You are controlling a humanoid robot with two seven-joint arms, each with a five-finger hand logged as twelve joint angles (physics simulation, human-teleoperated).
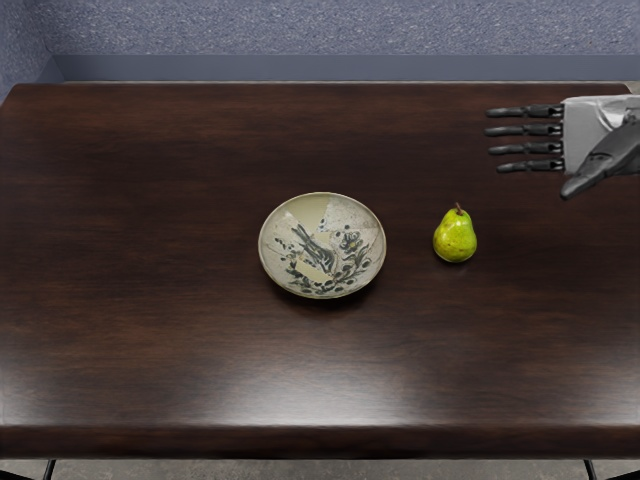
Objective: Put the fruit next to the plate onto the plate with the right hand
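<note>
Two things sat on the dark brown desk (150, 350): a round plate (322, 205) and a green pear (455, 238). The plate lay flat near the middle of the desk. It was pale, with dark leafy brush marks painted across it. The pear stood upright on the desk to the right of the plate, near it but not touching it. Its little brown stem pointed up, and its skin was yellow-green and shiny.

One hand showed, the right hand (580, 135), up in the far right corner of the view, over the back of the desk. It was well apart from the pear. Its four dark fingers (520, 130) were stretched out straight, side by side, pointing to the left. The thumb (600, 160) sloped down and to the left. The hand was wide and held nothing. Its back part was light grey.
</note>
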